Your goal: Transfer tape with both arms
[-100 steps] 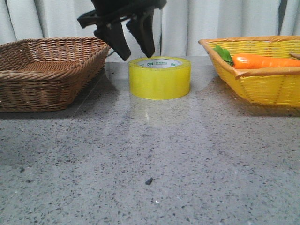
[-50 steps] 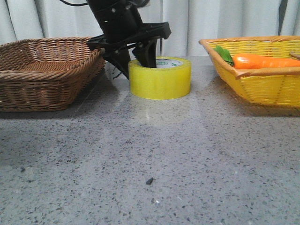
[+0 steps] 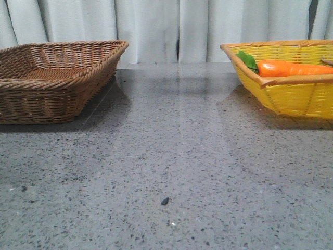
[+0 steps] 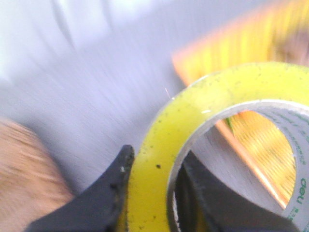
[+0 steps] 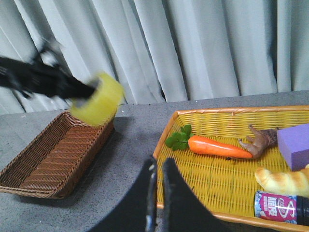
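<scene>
The yellow tape (image 4: 193, 145) with its white printed core is held by my left gripper (image 4: 154, 166), one dark finger outside the roll's wall and one inside the core. In the right wrist view the tape (image 5: 99, 104) hangs blurred in the air on the black left arm (image 5: 38, 79), above the brown basket (image 5: 58, 154). My right gripper (image 5: 159, 166) is shut and empty, over the near rim of the yellow basket (image 5: 231, 116). Neither the tape nor the arms show in the front view.
The brown wicker basket (image 3: 52, 73) stands empty at the left. The yellow basket (image 3: 291, 88) at the right holds an orange carrot (image 3: 291, 67), a purple block (image 5: 294, 145), a bread piece (image 5: 282, 181), a can (image 5: 280, 205) and a brown figure (image 5: 260, 140).
My left gripper came down around the tape's wall, closed on it and lifted it up out of the front view. The table spot where the tape stood is now bare.
</scene>
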### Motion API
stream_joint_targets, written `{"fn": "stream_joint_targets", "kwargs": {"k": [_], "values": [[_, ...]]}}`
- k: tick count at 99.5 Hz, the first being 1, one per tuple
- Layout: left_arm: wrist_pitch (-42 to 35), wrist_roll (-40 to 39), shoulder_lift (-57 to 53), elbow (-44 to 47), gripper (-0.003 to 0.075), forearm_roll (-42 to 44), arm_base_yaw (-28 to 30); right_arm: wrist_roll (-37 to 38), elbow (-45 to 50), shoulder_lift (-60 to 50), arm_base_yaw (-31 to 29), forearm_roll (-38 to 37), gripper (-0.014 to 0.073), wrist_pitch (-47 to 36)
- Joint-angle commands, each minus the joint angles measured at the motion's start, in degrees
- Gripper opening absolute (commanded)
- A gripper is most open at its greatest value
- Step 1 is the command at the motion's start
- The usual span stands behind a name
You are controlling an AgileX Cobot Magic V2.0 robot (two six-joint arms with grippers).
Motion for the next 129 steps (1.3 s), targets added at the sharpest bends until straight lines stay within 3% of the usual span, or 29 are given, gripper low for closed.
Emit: {"fn": "stream_joint_targets", "kwargs": {"k": [1, 24, 49, 61, 66, 73, 85, 94, 101, 111, 129], "values": [[-0.5, -0.2, -6.4, -2.6, -0.0021, 6.3, 2.3, -0.1, -0.9, 2.7, -0.4, -1.1, -0.0065, -5.2], [5.7, -0.2, -7.2, 3.6, -0.0021, 7.1, 10.5, -0.1, -0.8, 7.1, -0.4, -0.4, -0.0065, -5.1], [-0.9, -0.5, -7.2, 23.6, -0.0021, 7.2, 14.0, -0.1, -0.8, 8.5, -0.4, -0.2, -0.0065, -3.7], [-4.8, -4.9, -7.2, 30.7, -0.0014, 9.2, 14.4, -0.1, -0.8, 8.5, -0.4, -0.2, -0.0065, -3.7], [-5.0, -5.5, -7.2, 31.7, 0.0021, 9.9, 14.4, -0.1, -0.8, 8.5, -0.4, -0.1, -0.0065, -3.7], [-4.7, -5.5, -7.2, 32.0, 0.013, 10.6, 14.4, -0.1, -0.8, 8.5, -0.4, 0.0, -0.0065, -3.7], [-2.7, -5.5, -7.7, 31.3, 0.0395, 12.3, 14.4, -0.2, -0.8, 8.5, -0.4, 0.0, -0.0066, -3.7], [1.1, -5.5, -9.0, 29.2, 0.0474, 12.8, 14.4, -1.1, -0.8, 8.5, -0.4, 0.0, -0.0066, -3.7], [-0.6, -6.7, -12.2, 29.0, 0.0447, 12.0, 14.0, -1.9, -0.8, 8.5, -0.4, 0.0, -0.0066, -3.7], [-8.6, -8.9, -20.2, 30.9, 0.0324, 10.3, 11.4, -6.0, -0.5, 7.9, -0.4, 0.4, -0.0066, -3.7], [-26.3, -8.9, -38.4, 44.0, 0.0117, 8.9, -3.4, -12.3, 7.7, 0.7, -0.4, 0.4, -0.0066, -12.4]]}}
